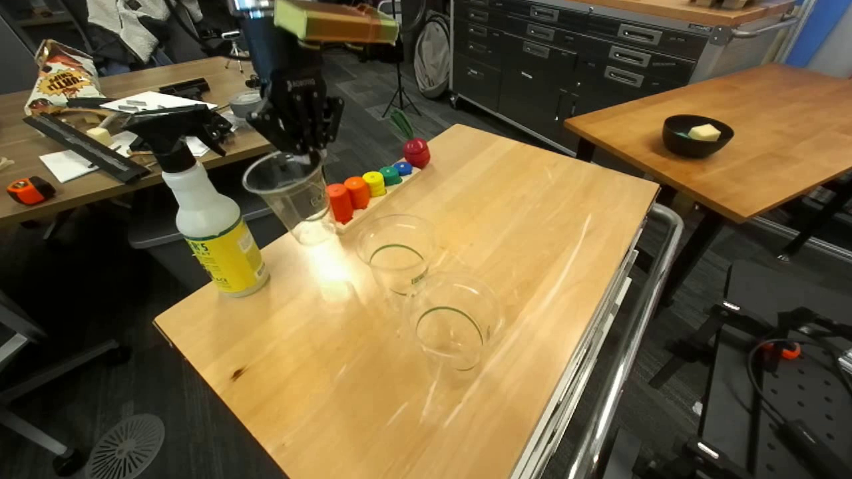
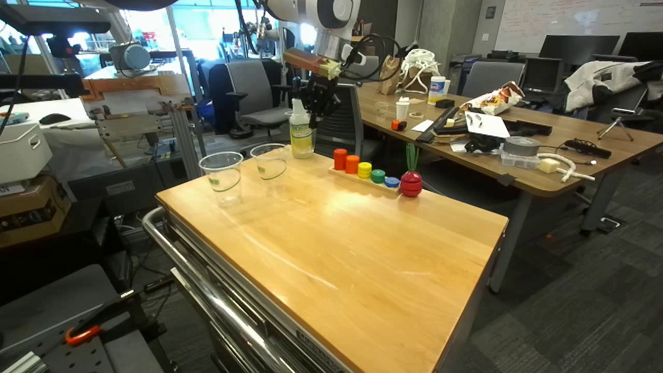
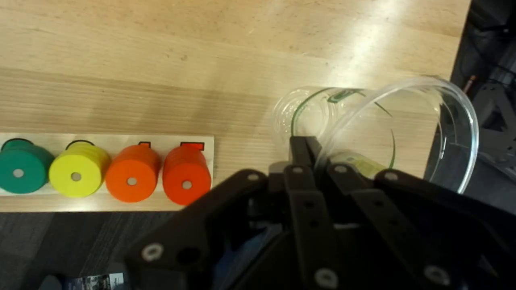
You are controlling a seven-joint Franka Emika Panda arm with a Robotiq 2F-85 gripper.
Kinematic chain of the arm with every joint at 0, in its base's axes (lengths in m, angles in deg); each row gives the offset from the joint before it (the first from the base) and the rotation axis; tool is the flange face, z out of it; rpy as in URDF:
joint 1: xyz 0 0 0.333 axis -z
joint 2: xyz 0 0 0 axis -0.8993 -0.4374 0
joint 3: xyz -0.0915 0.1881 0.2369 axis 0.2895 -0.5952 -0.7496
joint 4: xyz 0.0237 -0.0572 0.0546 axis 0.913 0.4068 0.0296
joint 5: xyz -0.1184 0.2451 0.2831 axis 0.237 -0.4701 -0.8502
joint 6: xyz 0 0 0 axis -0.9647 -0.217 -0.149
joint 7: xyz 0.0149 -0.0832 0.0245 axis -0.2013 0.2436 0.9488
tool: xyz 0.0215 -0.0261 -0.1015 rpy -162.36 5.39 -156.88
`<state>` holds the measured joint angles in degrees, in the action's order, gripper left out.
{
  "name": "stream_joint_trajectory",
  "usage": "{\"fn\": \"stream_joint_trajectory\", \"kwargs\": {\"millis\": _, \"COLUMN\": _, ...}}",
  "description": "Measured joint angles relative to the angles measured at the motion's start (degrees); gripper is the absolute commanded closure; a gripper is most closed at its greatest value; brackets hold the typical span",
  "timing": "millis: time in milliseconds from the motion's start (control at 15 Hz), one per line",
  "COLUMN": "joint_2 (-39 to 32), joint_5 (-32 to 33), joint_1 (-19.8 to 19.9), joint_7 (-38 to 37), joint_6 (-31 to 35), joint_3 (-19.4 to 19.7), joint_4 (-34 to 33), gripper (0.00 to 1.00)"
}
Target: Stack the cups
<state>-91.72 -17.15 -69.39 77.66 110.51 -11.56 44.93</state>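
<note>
- The pincer (image 3: 320, 161) pinches the rim of one clear cup (image 1: 293, 199) near the edge of the bench (image 1: 532, 199); whether its base touches down, I cannot tell.
- That cup is between a yellow-labelled spray bottle (image 1: 227, 249) and a row of rainbow pieces (image 1: 374, 183).
- A second cup (image 1: 396, 246) and third cup (image 1: 454, 322) stand upright nearby, close together.
- A red, green-topped piece (image 1: 417, 153) ends the row.
- Off the bench lie a snack bag (image 1: 65, 78) and tape measure (image 1: 31, 191).

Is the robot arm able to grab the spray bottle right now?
Probably not: its tool looks shut on a clear cup, so it would likely have to let go first. The spray bottle does stand upright nearby.
</note>
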Motion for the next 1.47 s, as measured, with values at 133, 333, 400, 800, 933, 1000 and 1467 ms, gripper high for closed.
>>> {"fn": "stream_joint_trajectory", "kwargs": {"millis": 133, "joint_2": 2.8, "joint_5": -2.7, "joint_1": 2.2, "joint_7": -0.1, "joint_6": -0.2, "joint_3": -0.5, "joint_4": 0.8, "gripper": 0.99}}
{"fn": "stream_joint_trajectory", "kwargs": {"millis": 333, "joint_2": 8.0, "joint_5": -4.5, "joint_1": 4.3, "joint_7": -0.6, "joint_6": -0.2, "joint_3": -0.5, "joint_4": 4.3, "gripper": 0.99}}
{"fn": "stream_joint_trajectory", "kwargs": {"millis": 400, "joint_2": 9.8, "joint_5": -4.7, "joint_1": 4.6, "joint_7": -0.7, "joint_6": -0.2, "joint_3": -0.5, "joint_4": 6.2, "gripper": 0.99}}
{"fn": "stream_joint_trajectory", "kwargs": {"millis": 800, "joint_2": 18.9, "joint_5": -5.4, "joint_1": 3.5, "joint_7": -0.7, "joint_6": 0.1, "joint_3": -0.6, "joint_4": 21.6, "gripper": 0.99}}
{"fn": "stream_joint_trajectory", "kwargs": {"millis": 933, "joint_2": 21.4, "joint_5": -5.4, "joint_1": 2.4, "joint_7": -0.7, "joint_6": 1.5, "joint_3": -0.6, "joint_4": 27.2, "gripper": 0.99}}
{"fn": "stream_joint_trajectory", "kwargs": {"millis": 1000, "joint_2": 22.7, "joint_5": -5.4, "joint_1": 1.9, "joint_7": -0.7, "joint_6": 2.6, "joint_3": -0.5, "joint_4": 29.9, "gripper": 0.99}}
{"fn": "stream_joint_trajectory", "kwargs": {"millis": 1467, "joint_2": 31.5, "joint_5": -5.4, "joint_1": 0.7, "joint_7": -2.1, "joint_6": 16.7, "joint_3": 0.1, "joint_4": 46.9, "gripper": 0.99}}
